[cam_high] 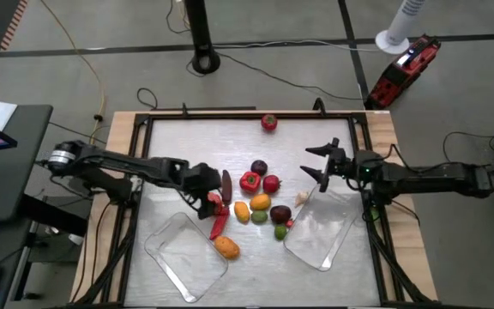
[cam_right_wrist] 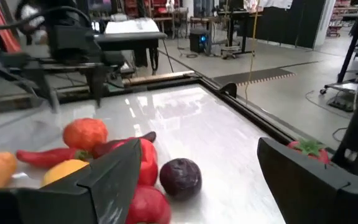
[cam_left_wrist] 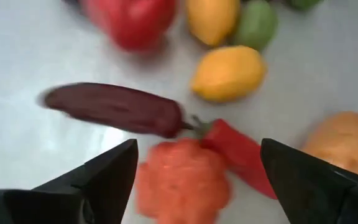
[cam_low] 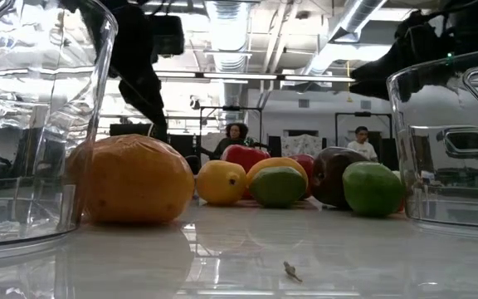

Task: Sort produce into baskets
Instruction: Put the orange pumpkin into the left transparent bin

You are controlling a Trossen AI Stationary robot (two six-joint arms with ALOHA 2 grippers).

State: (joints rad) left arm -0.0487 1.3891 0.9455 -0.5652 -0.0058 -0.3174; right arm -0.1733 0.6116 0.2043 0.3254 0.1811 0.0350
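Observation:
The produce lies in a cluster at mid table: a red pepper [cam_high: 250, 180], a dark purple round piece [cam_high: 259, 167], yellow and green pieces, a red chilli [cam_high: 219, 226] and a long dark purple piece [cam_high: 226, 182]. One tomato [cam_high: 268, 122] sits alone at the far side. An orange piece [cam_high: 226, 248] lies at the left clear basket [cam_high: 174, 257]. The right clear basket [cam_high: 324, 232] is bare. My left gripper [cam_high: 212, 198] is open, its fingers on either side of a bumpy red-orange piece [cam_left_wrist: 182, 180]. My right gripper [cam_high: 310, 165] is open above the table, right of the cluster.
A raised black frame [cam_high: 127, 129] borders the table. In the left wrist view the long purple piece [cam_left_wrist: 114, 109] and the red chilli [cam_left_wrist: 241, 155] lie close against the red-orange piece. Bare table lies toward the far edge. People show in the room behind [cam_low: 237, 137].

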